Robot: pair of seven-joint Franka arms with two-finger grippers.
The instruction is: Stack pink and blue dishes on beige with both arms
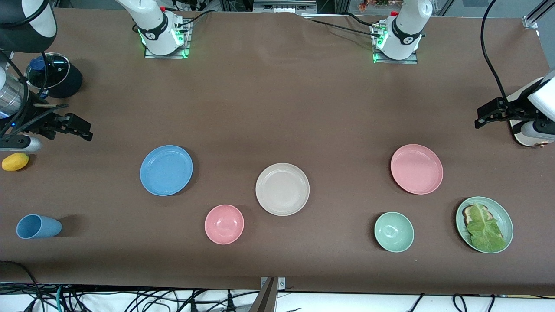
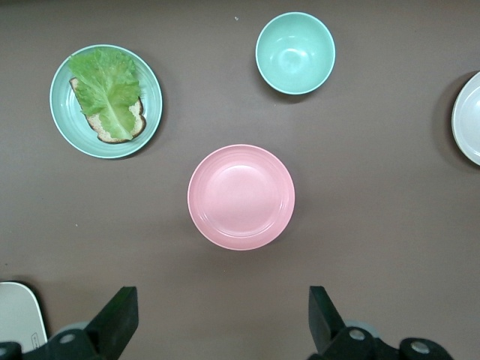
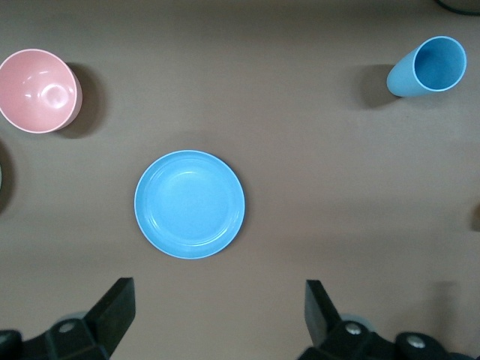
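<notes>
The cream-beige plate (image 1: 282, 189) lies mid-table; its rim (image 2: 469, 120) shows at the edge of the left wrist view. The light blue plate (image 1: 166, 170) (image 3: 190, 204) lies toward the right arm's end, and the pink plate (image 1: 416, 169) (image 2: 241, 196) toward the left arm's end. All three plates lie apart with nothing on them. My right gripper (image 1: 84, 129) (image 3: 219, 315) hangs open and empty over bare cloth beside the blue plate. Over bare cloth beside the pink plate, my left gripper (image 1: 479, 117) (image 2: 223, 319) is also open and empty.
A pink bowl (image 1: 224, 224) and a green bowl (image 1: 393, 232) sit nearer the camera than the plates. A green plate (image 1: 505, 216) carries lettuce and toast. A blue cup (image 1: 38, 226) stands upright, near a yellow object (image 1: 15, 161) and a dark lidded pot (image 1: 52, 76).
</notes>
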